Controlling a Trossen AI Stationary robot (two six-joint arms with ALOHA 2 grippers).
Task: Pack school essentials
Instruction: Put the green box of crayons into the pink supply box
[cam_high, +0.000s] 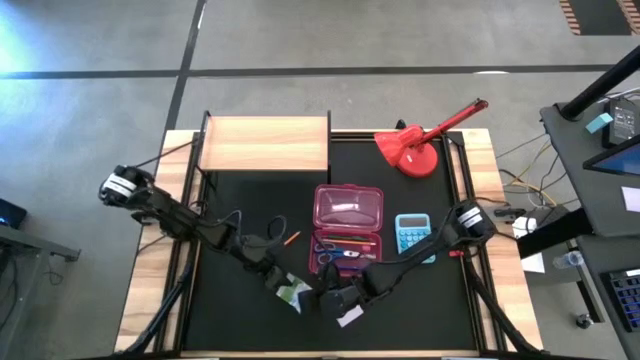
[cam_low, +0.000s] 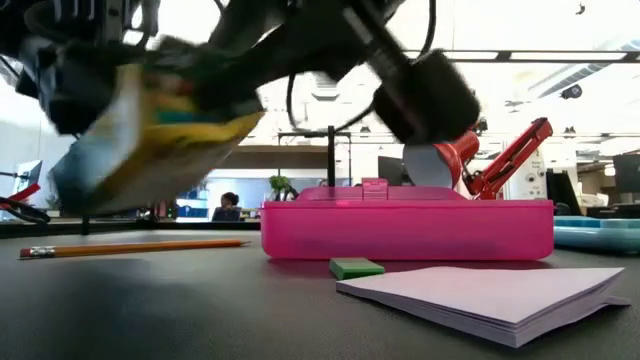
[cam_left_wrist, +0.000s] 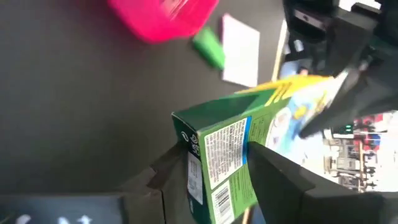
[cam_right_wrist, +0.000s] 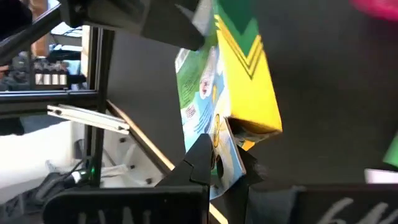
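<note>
My left gripper (cam_high: 280, 284) hangs over the near part of the black mat (cam_high: 230, 320), its jaws clamped on one end of the little green-and-white box (cam_high: 292, 291). My left wrist view shows the box (cam_left_wrist: 217, 165) pinched between my two dark fingers (cam_left_wrist: 292, 180), its green printed side with a barcode facing the camera and its yellow-and-blue flap running away from me.

Just to the right, my right gripper (cam_high: 335, 298) meets the same box from the other end. My right wrist view shows my fingertips (cam_right_wrist: 202, 155) squeezed together on the thin flap of the box (cam_right_wrist: 239, 93), so both of my hands hold it at once, lifted off the mat; the low view shows it (cam_low: 150, 130) tilted in the air.

Beyond my left jaws lies the orange pencil (cam_high: 291, 238). Beside my right jaws rests the lilac sticky-note pad (cam_high: 350, 317), and the low view shows the small green eraser (cam_low: 356, 267) on the mat between that pad (cam_low: 500, 295) and the pink pencil case (cam_high: 348, 228). The case stands open past my right jaws, with the blue-handled scissors (cam_high: 335, 253) and pens inside. Right of it sit the light-blue calculator (cam_high: 411, 233) and, farther back, the red desk lamp (cam_high: 420, 145).
</note>
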